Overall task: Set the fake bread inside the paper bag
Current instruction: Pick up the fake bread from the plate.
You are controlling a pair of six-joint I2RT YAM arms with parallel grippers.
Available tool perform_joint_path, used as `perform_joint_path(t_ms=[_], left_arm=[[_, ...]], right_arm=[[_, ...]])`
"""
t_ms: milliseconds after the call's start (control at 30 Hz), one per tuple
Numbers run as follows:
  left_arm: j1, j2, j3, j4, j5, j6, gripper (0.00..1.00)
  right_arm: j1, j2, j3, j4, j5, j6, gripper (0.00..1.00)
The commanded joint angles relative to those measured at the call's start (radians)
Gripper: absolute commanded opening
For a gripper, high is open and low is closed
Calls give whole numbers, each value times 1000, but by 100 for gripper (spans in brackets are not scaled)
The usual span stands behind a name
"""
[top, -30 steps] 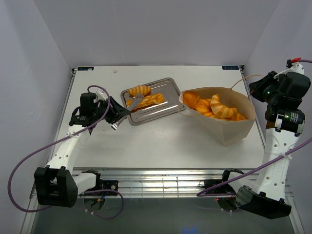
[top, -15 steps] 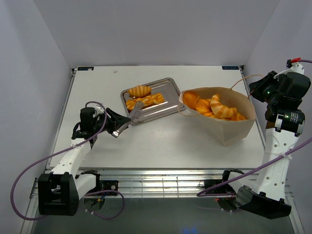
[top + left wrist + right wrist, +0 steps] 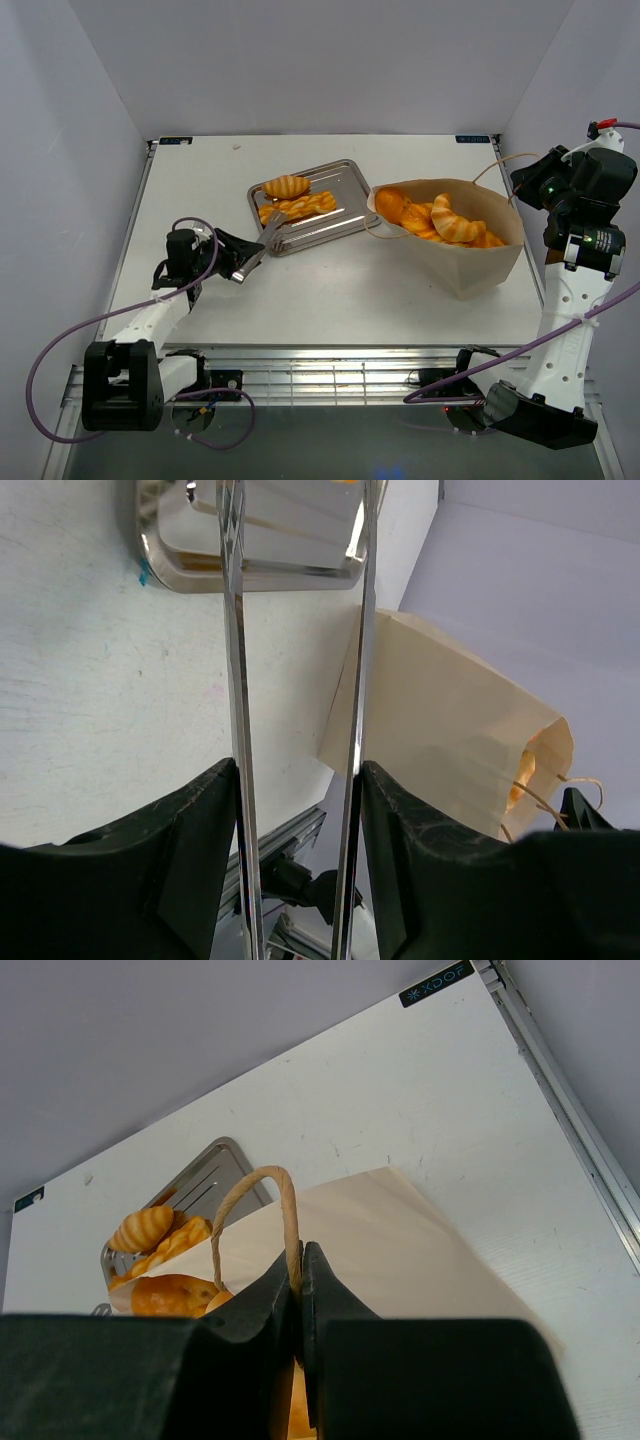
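Two pieces of fake bread, a twisted loaf (image 3: 286, 186) and a braided piece (image 3: 298, 206), lie on the silver tray (image 3: 340, 222). Several more pieces (image 3: 440, 222) fill the paper bag (image 3: 470, 265), which stands upright with its mouth facing up. My left gripper (image 3: 232, 258) holds the metal tongs (image 3: 258, 245). Their tips rest near the tray's front-left edge with nothing between them. In the left wrist view both tong arms (image 3: 232, 680) press against my fingers (image 3: 190, 820). My right gripper (image 3: 301, 1260) is shut on the bag's string handle (image 3: 250, 1185) and holds it up.
The tray's near rim (image 3: 250, 575) and the bag's side (image 3: 440, 730) show past the tongs in the left wrist view. White walls close in the table on three sides. A purple cable (image 3: 60, 340) loops off the left arm.
My left arm has come down, lowering the tongs by the tray's edge. The tong arms have spread a little. The right arm has not moved.
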State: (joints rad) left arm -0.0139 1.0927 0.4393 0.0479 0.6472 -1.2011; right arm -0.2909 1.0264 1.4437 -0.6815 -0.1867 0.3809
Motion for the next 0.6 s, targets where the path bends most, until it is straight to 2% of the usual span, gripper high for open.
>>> perform_joint_path(t_ms=[0,567], left_arm=[[12,29,-19,99,-30,-18,60],[12,213,22,224,-78,-48,59]], right_arm=[[-4,-23,29,68,-5,-11,8],[-4,-20,17,80,-5,-8,8]])
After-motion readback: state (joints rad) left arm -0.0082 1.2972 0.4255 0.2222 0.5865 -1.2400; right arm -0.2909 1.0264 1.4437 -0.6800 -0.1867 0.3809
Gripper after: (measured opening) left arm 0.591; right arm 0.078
